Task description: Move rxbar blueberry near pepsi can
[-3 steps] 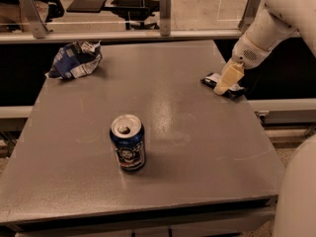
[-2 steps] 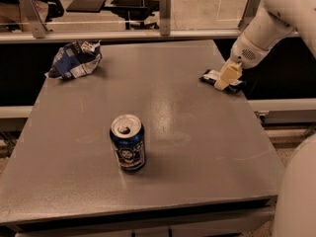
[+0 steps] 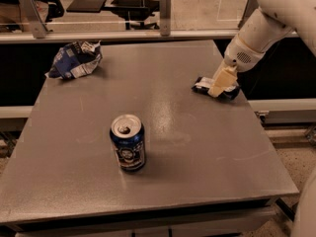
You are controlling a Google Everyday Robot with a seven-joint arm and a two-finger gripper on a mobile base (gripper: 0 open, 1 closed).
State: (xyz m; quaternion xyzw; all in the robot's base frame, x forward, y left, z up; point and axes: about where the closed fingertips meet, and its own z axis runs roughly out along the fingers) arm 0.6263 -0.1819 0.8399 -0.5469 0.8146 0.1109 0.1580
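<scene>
The rxbar blueberry (image 3: 201, 86), a small dark bar with a white patch, is at the right edge of the grey table (image 3: 197, 147). My gripper (image 3: 220, 83) comes down from the upper right, and its cream fingers are closed on the bar, covering its middle. The bar is at or just above the tabletop. The pepsi can (image 3: 128, 143), dark blue with a silver top, stands upright near the front centre of the table, well to the left of and nearer than the bar.
A crumpled blue-and-white chip bag (image 3: 74, 59) lies at the table's back left corner. A railing with metal posts (image 3: 165, 6) runs behind the table. My white arm (image 3: 276, 14) fills the upper right.
My gripper has moved slightly left and toward the table's centre, and the rxbar has moved with it. The can and the chip bag have not moved.
</scene>
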